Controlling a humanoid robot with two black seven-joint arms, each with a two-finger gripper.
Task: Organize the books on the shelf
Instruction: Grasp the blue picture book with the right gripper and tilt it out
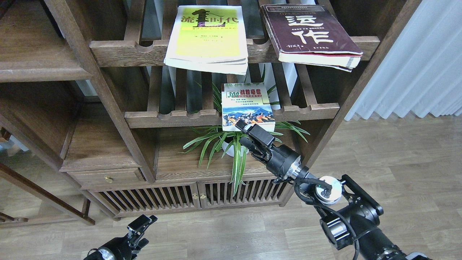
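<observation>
The yellow-and-white book [208, 36] and the maroon book [306, 32] lie flat on the upper slatted rack, overhanging its front rail. The white-green "300" book [246, 104] lies on the lower slatted rack, also overhanging. My right gripper [241, 132] is open just below and in front of the "300" book's front edge, its upper finger [252, 130] close to the book's underside. My left gripper [140, 229] hangs low over the floor, open and empty. A solid dark-brown plank shelf [32, 57] sits at the upper left, bare.
A spider plant in a white pot [231, 146] stands on the cabinet top right under the "300" book, beside my right gripper. Slatted cabinet doors [173, 196] are below. A white curtain [422, 65] hangs at the right.
</observation>
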